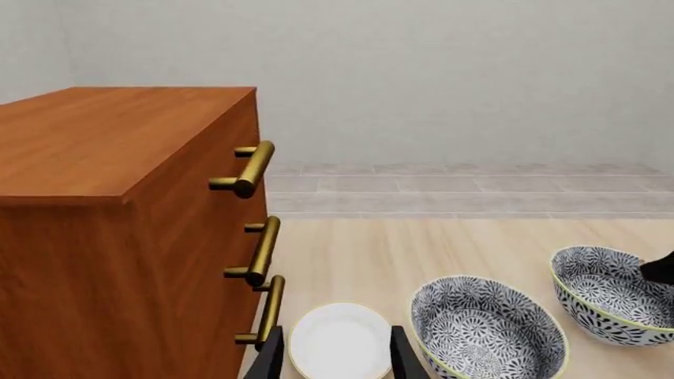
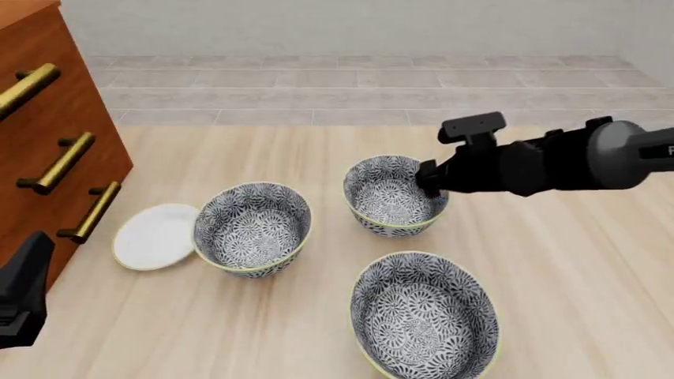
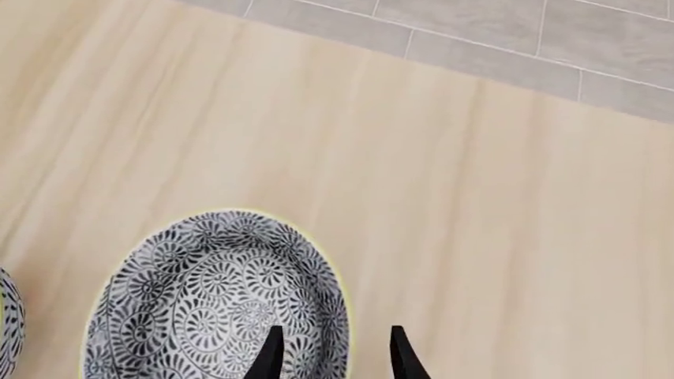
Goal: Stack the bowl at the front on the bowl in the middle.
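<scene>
The bowl at the front (image 2: 424,316), floral black-and-white with a yellow-green rim, stands farthest from me. Nearer me, to its left, stands the bowl in the middle (image 2: 392,195) (image 3: 216,300) (image 1: 608,294). My right gripper (image 2: 428,180) (image 3: 331,352) is open at the front bowl's right rim, one finger inside the rim and one outside, and it holds nothing. My left gripper (image 1: 337,359) is open above a white plate (image 1: 339,341), away from both bowls. In the front view only a black part of the left arm (image 2: 24,290) shows at the lower left.
A third look-alike bowl (image 2: 252,229) (image 1: 487,328) sits nearest me. A wooden drawer cabinet (image 2: 43,118) (image 1: 116,205) with brass handles stands at the left. Grey tiled floor lies beyond the table's far edge.
</scene>
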Motion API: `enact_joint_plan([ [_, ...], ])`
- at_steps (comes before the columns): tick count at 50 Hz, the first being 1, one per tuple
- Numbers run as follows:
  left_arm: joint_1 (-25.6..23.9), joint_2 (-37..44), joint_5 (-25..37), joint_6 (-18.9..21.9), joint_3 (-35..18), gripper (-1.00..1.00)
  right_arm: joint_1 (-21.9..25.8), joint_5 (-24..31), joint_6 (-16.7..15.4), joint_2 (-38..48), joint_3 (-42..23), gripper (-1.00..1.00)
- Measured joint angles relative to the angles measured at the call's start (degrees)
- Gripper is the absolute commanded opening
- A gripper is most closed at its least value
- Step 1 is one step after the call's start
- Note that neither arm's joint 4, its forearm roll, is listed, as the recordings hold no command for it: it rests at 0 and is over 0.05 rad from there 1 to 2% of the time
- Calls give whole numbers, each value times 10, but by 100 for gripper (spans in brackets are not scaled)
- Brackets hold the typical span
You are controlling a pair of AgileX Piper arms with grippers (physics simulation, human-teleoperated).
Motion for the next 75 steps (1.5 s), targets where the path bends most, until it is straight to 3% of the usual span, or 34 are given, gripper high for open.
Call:
enact_joint_plan([
  [21,0,0,0,0,0,100,4,-15,7,24,-3,100],
  [22,0,0,0,0,0,100,4,-15,7,24,-3,-100],
  [45,0,0,0,0,0,100,-3,-6,1,-1,-2,-100],
  [75,0,0,0,0,0,100,5,132,-28,-146,-97,-100],
])
